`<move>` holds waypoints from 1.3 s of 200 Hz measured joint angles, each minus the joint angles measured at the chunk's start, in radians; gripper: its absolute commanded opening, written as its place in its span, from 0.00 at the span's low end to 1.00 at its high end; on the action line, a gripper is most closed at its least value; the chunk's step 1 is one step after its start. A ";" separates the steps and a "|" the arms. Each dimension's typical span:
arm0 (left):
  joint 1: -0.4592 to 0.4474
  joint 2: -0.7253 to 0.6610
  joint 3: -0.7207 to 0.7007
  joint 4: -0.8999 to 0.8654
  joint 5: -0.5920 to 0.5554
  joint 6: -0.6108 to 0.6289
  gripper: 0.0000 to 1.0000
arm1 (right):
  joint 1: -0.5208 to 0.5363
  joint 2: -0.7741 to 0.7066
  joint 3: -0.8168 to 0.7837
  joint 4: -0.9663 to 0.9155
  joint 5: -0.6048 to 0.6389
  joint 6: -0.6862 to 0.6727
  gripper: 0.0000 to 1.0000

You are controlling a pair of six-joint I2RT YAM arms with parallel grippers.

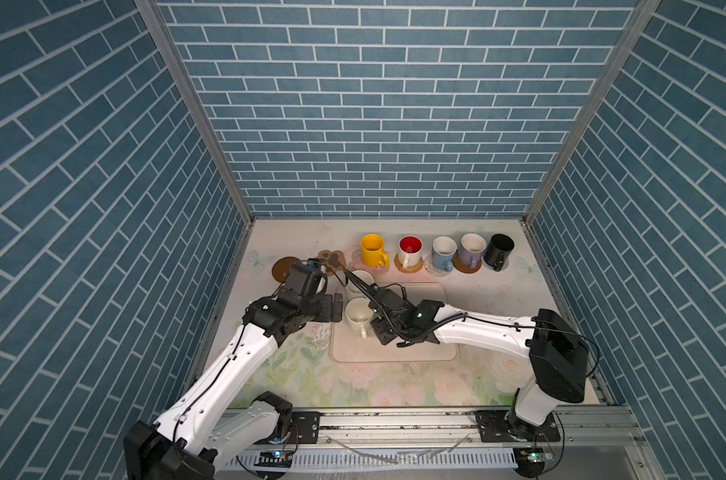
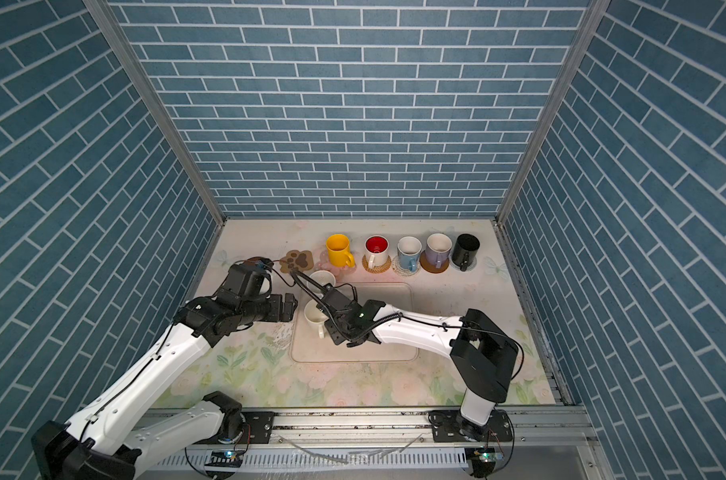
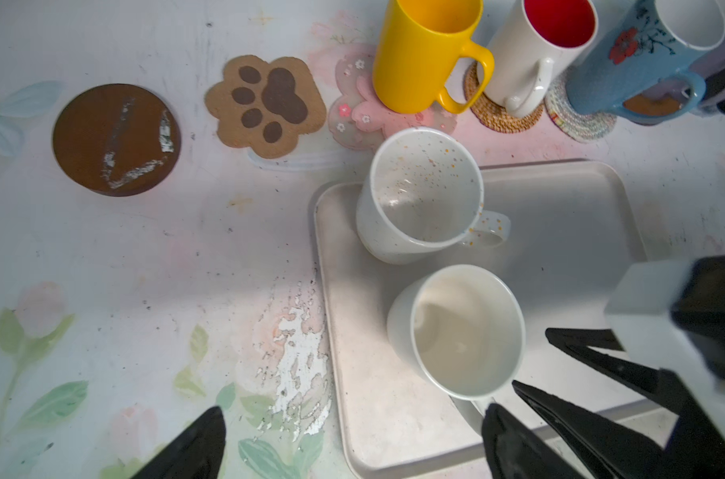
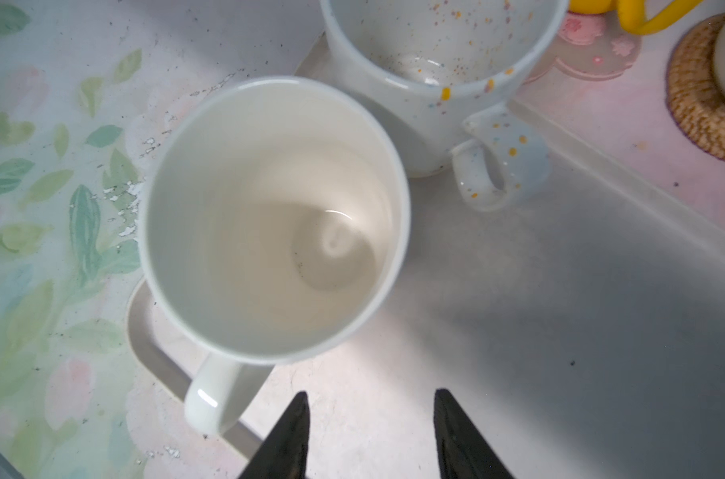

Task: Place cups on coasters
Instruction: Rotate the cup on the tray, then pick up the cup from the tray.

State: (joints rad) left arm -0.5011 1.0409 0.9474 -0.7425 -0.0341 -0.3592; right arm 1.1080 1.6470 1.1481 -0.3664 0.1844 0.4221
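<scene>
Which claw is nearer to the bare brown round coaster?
Left. The left claw hangs over the tray edge nearest the brown coaster; right claw is farther off, past the plain mug.

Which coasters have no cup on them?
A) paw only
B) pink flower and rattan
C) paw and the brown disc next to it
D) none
C: the paw coaster and the brown disc beside it lie bare, while the pink flower coaster and the rattan coaster each carry a mug.

both top views look down from high; both wrist views closely share the tray (image 3: 560,232).
</scene>
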 measured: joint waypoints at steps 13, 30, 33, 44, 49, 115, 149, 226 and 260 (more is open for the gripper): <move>-0.040 0.015 -0.001 0.000 -0.016 -0.035 0.90 | -0.019 -0.054 -0.031 0.013 0.003 0.001 0.49; -0.100 0.030 -0.004 0.000 -0.050 -0.086 0.90 | -0.055 -0.126 -0.078 0.032 0.005 0.003 0.49; -0.112 0.033 -0.004 -0.001 -0.055 -0.095 0.90 | -0.061 -0.137 -0.086 0.033 0.006 0.005 0.49; -0.161 0.051 -0.004 0.000 -0.083 -0.127 0.90 | -0.090 -0.186 -0.126 0.043 0.009 0.016 0.49; -0.182 0.063 -0.004 0.000 -0.093 -0.141 0.90 | -0.105 -0.211 -0.148 0.047 0.011 0.022 0.49; -0.362 0.173 -0.004 0.009 -0.209 -0.311 0.85 | -0.231 -0.518 -0.406 0.093 0.083 0.100 0.55; -0.404 0.241 -0.003 0.023 -0.230 -0.380 0.83 | -0.275 -0.573 -0.486 0.116 0.108 0.126 0.64; -0.407 0.310 -0.019 0.087 -0.224 -0.465 0.72 | -0.315 -0.638 -0.555 0.161 0.112 0.129 0.74; -0.407 0.339 -0.045 0.115 -0.212 -0.486 0.61 | -0.323 -0.631 -0.558 0.177 0.103 0.129 0.74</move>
State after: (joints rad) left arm -0.9085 1.3796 0.9024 -0.6273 -0.2459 -0.8455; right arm 0.7853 1.0157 0.5896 -0.1890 0.2874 0.5510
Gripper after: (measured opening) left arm 0.640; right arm 0.738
